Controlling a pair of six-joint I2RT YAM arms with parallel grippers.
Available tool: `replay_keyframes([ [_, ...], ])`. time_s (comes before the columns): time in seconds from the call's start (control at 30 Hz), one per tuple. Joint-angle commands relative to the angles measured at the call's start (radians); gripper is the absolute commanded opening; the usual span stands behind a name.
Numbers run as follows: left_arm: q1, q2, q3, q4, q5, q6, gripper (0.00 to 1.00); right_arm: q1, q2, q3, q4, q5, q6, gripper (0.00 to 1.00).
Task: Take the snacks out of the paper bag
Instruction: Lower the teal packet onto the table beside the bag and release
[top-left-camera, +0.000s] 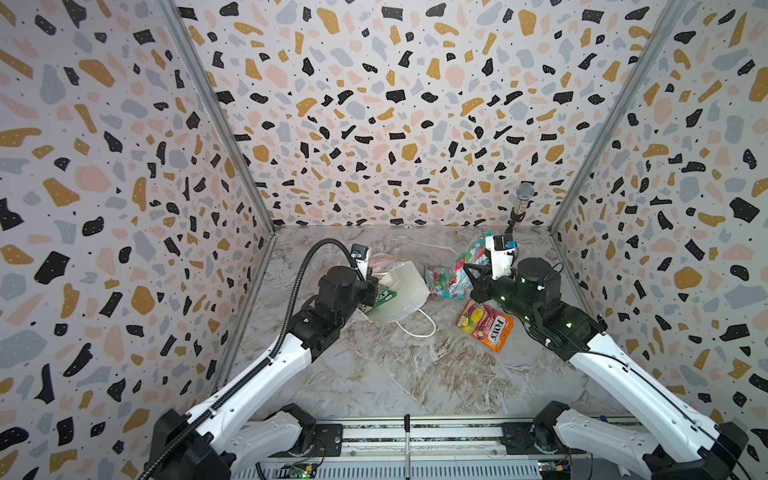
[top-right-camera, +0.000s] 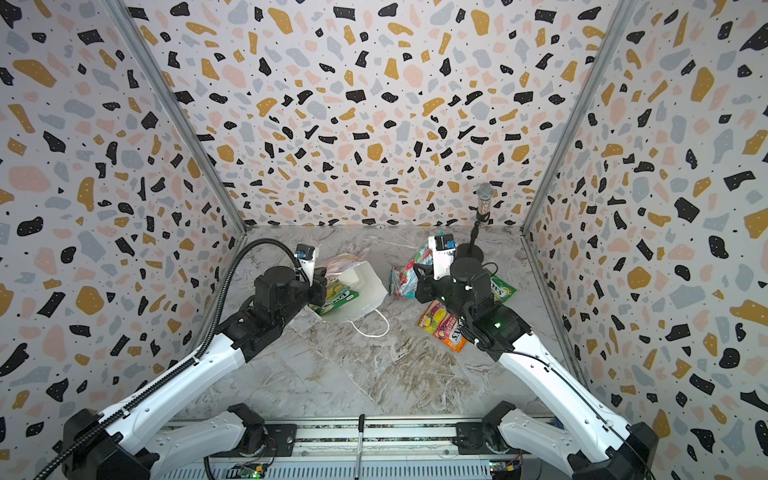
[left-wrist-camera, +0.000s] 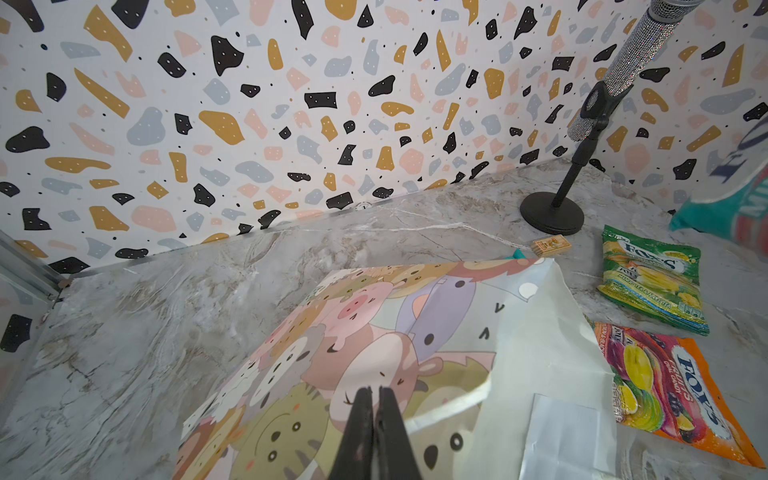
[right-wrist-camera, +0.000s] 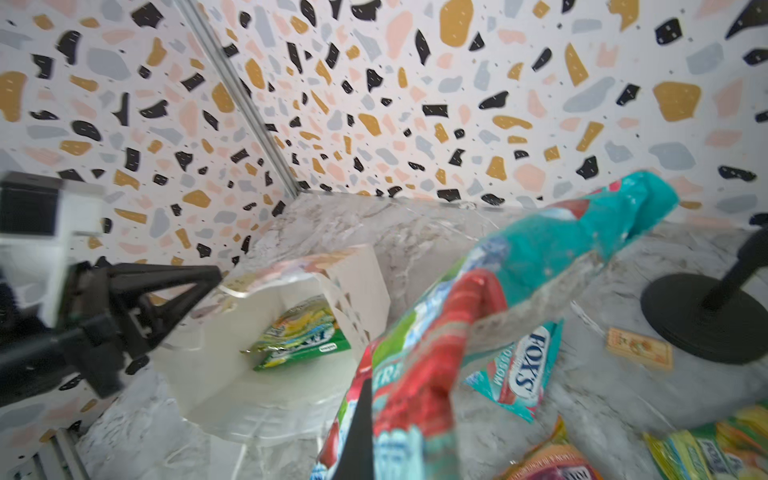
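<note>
Your paper bag (top-left-camera: 405, 293) is lying on its side, a bit left of the middle of the table (top-left-camera: 415, 374). The cartoon-animal side is up and the mouth gapes toward the arms. A white cord handle (top-left-camera: 415, 328) trails on the marble in front of it. 1 green packet (right-wrist-camera: 303, 332) sits inside, near the mouth.

Your left claw (left-wrist-camera: 375, 392) is clenched on the bag's upper wall, right at the rim. Your right claw (right-wrist-camera: 363, 399) is clamped on a teal-and-red packet (right-wrist-camera: 561, 241), held up just right of the bag. It's pretty blurry in the wrist view, fyi.

A 2nd teal packet (right-wrist-camera: 524, 370) lies on the table beside it. An orange packet (top-left-camera: 486, 326) lies flat by the right arm. Another green packet (left-wrist-camera: 652, 282) lies flat further back, near the round base of the microphone stand (top-left-camera: 524, 195). A small yellowish card (left-wrist-camera: 550, 244) sits just beside that base.
</note>
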Motion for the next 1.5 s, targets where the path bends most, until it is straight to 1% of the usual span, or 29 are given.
replay_keyframes([
  [0.0, 0.003, -0.003, 0.015, -0.001, -0.024, 0.011, 0.0, -0.061, -0.04, -0.08, 0.003, -0.124, 0.003, 0.0],
  [0.17, 0.003, -0.005, 0.016, -0.002, -0.026, 0.013, 0.0, -0.08, -0.016, -0.192, 0.07, -0.25, 0.032, 0.0],
  [0.27, 0.001, -0.005, 0.015, -0.002, -0.027, 0.014, 0.0, -0.079, 0.019, -0.258, 0.165, -0.316, 0.094, 0.0],
  [0.37, 0.001, -0.005, 0.015, -0.002, -0.03, 0.016, 0.0, -0.075, 0.066, -0.311, 0.282, -0.418, 0.151, 0.0],
  [0.5, 0.0, -0.003, 0.015, -0.004, -0.032, 0.017, 0.0, -0.057, 0.149, -0.335, 0.375, -0.499, 0.193, 0.0],
  [0.7, -0.002, -0.004, 0.014, -0.006, -0.04, 0.021, 0.0, 0.005, 0.245, -0.336, 0.453, -0.518, 0.219, 0.0],
  [0.9, -0.004, -0.002, 0.015, -0.005, -0.036, 0.021, 0.0, 0.012, 0.322, -0.369, 0.596, -0.618, 0.265, 0.0],
  [1.0, -0.005, -0.003, 0.015, -0.006, -0.037, 0.021, 0.0, 0.006, 0.379, -0.371, 0.618, -0.655, 0.266, 0.0],
  [1.1, -0.008, -0.005, 0.013, -0.007, -0.039, 0.022, 0.0, 0.006, 0.417, -0.383, 0.63, -0.645, 0.261, 0.0],
  [1.27, -0.012, -0.005, 0.012, -0.007, -0.044, 0.023, 0.0, -0.002, 0.461, -0.387, 0.6, -0.605, 0.226, 0.0],
  [1.47, -0.014, -0.003, 0.013, -0.007, -0.047, 0.023, 0.0, -0.002, 0.513, -0.339, 0.46, -0.468, 0.155, 0.0],
])
